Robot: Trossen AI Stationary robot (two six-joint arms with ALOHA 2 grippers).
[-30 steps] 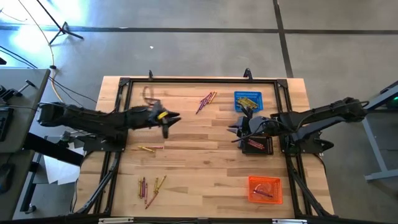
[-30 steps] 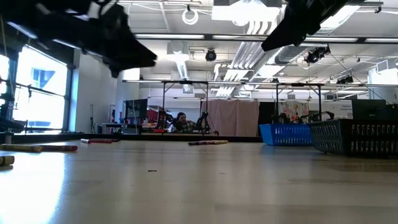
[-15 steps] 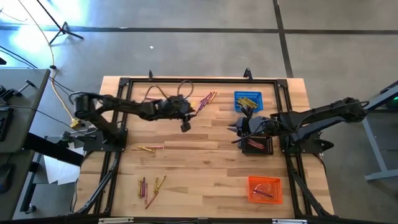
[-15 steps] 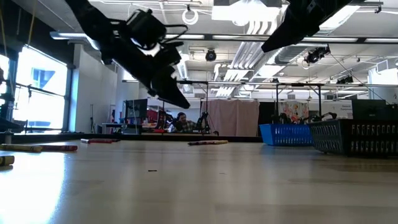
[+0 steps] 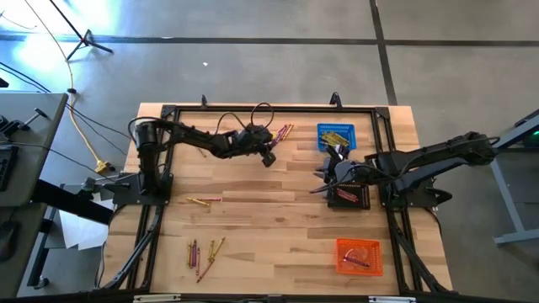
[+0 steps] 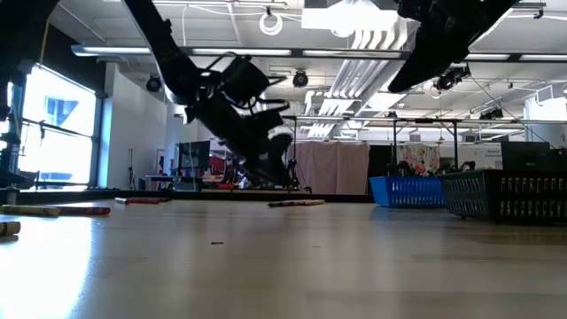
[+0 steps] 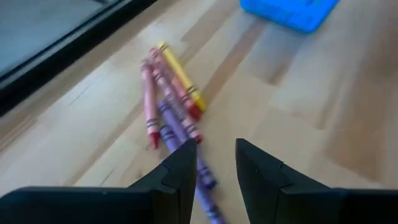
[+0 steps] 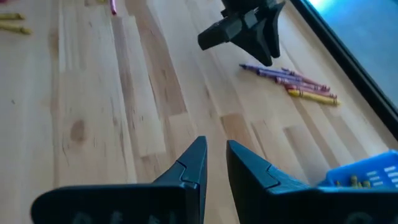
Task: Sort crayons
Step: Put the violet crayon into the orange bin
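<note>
Since your left gripper (image 5: 268,157) swung across, it hangs empty, fingers parted, over the far-edge crayons (image 7: 171,99); pick looks next. Right gripper (image 5: 324,177) waits, jaws narrowly apart.

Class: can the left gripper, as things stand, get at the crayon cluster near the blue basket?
Probably yes. The left gripper hangs open right over the crayon cluster, with nothing between them.
</note>
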